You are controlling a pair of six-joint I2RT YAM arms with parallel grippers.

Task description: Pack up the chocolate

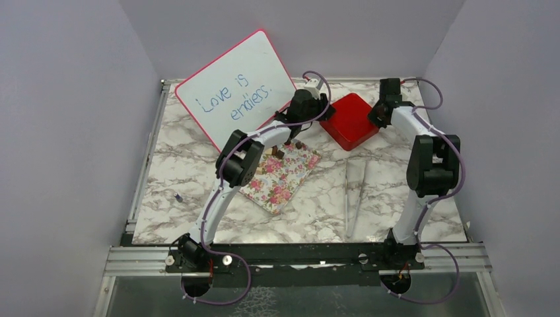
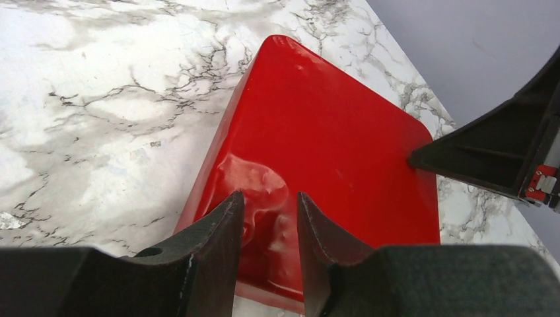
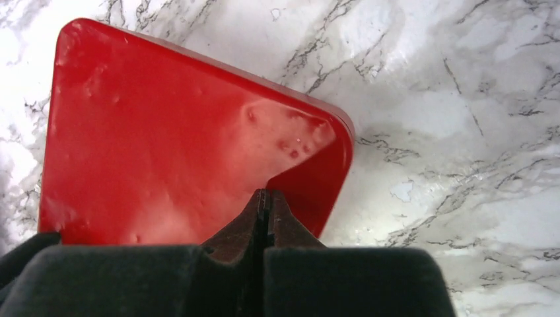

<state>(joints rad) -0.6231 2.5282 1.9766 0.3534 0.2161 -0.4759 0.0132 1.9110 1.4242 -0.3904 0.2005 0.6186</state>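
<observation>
- The marble table (image 1: 317, 198) carries everything: a whiteboard (image 1: 234, 86) leaning at the back, a red tin (image 1: 350, 120) near the back centre, and a flowered cloth (image 1: 280, 178) nearer the middle.
- The red tin is shut, lid on, so what is inside cannot be told. Both arms reach to it from opposite sides, the left from the cloth side and the right from the far right.
- The flowered cloth lies flat, and a few small brown chocolates (image 1: 279, 154) sit at its back edge, apart from the tin. Some may be hidden by the left arm.
- The left gripper (image 2: 271, 218) hangs over the near end of the lid with its fingers a small way apart and nothing between them.
- The right gripper (image 3: 265, 211) has its fingers pressed together, tips resting at the tin's corner; they hold nothing that can be seen.
- As a judgement, the step in hand concerns the lid. With chocolates on the cloth and the lid on, this fits either a tin about to be opened for filling or one just closed with some pieces left out.
- Any work on the lid would call for one arm to steady the slick tin while the other acts.
</observation>
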